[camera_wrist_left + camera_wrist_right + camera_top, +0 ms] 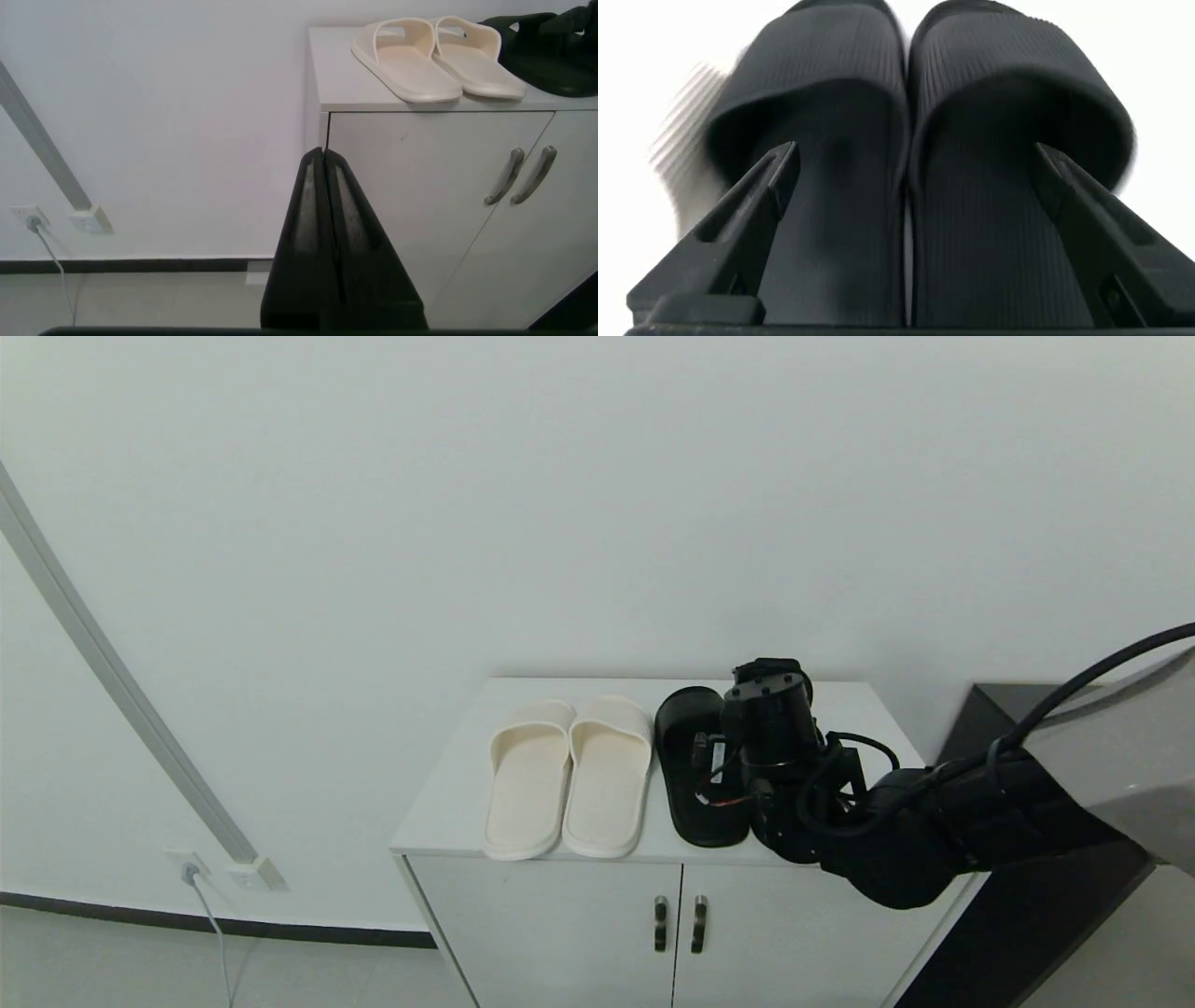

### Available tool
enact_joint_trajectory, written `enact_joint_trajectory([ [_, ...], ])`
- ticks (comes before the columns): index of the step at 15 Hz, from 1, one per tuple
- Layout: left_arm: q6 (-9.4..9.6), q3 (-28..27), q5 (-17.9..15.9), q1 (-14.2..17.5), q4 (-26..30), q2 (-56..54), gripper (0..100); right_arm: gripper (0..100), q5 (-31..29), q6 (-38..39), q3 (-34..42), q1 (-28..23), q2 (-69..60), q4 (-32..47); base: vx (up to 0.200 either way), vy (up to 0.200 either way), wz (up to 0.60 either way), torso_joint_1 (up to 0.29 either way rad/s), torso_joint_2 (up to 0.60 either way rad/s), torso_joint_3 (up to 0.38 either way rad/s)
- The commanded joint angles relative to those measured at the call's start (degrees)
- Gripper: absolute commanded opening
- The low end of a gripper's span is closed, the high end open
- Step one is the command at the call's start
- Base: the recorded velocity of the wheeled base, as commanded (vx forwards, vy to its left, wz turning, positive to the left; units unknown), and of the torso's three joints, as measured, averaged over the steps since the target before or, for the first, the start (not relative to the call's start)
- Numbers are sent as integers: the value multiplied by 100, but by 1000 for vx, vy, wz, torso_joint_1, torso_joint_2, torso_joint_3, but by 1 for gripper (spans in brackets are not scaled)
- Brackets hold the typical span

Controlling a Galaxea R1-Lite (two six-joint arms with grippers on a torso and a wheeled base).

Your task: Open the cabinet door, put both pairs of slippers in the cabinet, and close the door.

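Observation:
A white cabinet (523, 933) stands against the wall with both doors shut and two metal handles (679, 923) at the centre seam. On its top lie a pair of cream slippers (568, 777) and, to their right, a pair of black slippers (689, 775). My right arm's wrist (770, 719) hangs over the black pair and hides one of them. My right gripper (910, 163) is open, its fingers (771, 182) spread just above the two black slippers (906, 103). My left gripper (324, 159) is shut and holds nothing, low beside the cabinet's left side, below the cream slippers (439, 56).
A wall socket with a plugged-in cable (191, 873) sits low on the wall left of the cabinet. A slanted grey wall strip (112, 672) runs above it. Dark furniture (1027, 915) stands close against the cabinet's right side. Open floor lies left of the cabinet.

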Motion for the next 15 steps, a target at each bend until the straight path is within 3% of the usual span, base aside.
enact_joint_trajectory([
  [1,-10,0,0,-2,-1,-1,0,100,-3,-82,-306,-200,390,-9,0,0,0,0,0,0],
  [9,-10,0,0,-2,-1,-1,0,100,164,-504,-614,-437,891,-660,0,0,0,0,0,0],
  [10,-27,0,0,-2,-1,-1,0,0,164,-504,-605,-455,882,-660,0,0,0,0,0,0],
  [15,-27,0,0,-2,-1,-1,0,0,173,-513,-491,-455,733,-783,0,0,0,0,0,0],
])
